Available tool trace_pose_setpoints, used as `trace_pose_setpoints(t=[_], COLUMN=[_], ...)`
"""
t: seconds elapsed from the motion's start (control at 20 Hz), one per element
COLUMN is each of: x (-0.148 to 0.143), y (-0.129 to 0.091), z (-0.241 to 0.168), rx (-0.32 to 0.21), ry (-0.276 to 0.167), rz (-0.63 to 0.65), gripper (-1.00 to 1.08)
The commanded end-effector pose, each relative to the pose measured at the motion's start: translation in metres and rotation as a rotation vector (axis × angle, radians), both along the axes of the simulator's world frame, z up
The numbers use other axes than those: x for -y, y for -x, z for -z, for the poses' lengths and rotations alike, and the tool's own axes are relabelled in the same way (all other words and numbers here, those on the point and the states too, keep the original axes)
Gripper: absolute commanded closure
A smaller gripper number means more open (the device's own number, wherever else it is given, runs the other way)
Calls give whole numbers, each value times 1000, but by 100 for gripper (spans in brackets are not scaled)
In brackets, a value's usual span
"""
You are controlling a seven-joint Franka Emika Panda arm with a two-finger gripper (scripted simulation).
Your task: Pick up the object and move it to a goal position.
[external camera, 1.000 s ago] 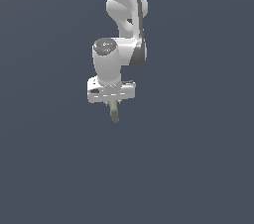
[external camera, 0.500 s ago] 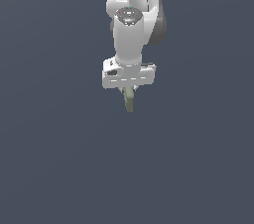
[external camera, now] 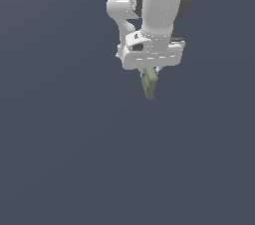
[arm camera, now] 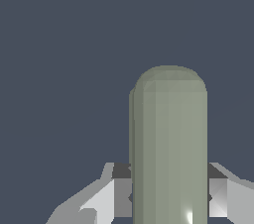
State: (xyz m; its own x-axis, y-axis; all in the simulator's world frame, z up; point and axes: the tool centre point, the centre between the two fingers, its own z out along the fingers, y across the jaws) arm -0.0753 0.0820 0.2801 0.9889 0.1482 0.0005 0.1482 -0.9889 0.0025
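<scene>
The arm reaches down from twelve o'clock, its gripper (external camera: 149,72) clenched on the olive block (external camera: 149,86), which hangs toward six o'clock.

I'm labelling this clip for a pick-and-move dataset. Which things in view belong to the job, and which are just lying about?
Part of the job:
- olive-green block, held between the fingers, sticking out below them
- gripper, shut on the block

Just lying about:
- nothing visible; both views show only a plain dark background, and no goal marker can be seen
</scene>
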Motion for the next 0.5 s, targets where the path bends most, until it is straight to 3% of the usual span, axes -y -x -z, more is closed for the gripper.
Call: trace_pose_setpoints(t=[0.0,0.45], x=[-15,-40], y=[2,4], z=[-16,-44], rx=[-1,-1], ry=[-1,-2], rz=[1,1], gripper=[108,108])
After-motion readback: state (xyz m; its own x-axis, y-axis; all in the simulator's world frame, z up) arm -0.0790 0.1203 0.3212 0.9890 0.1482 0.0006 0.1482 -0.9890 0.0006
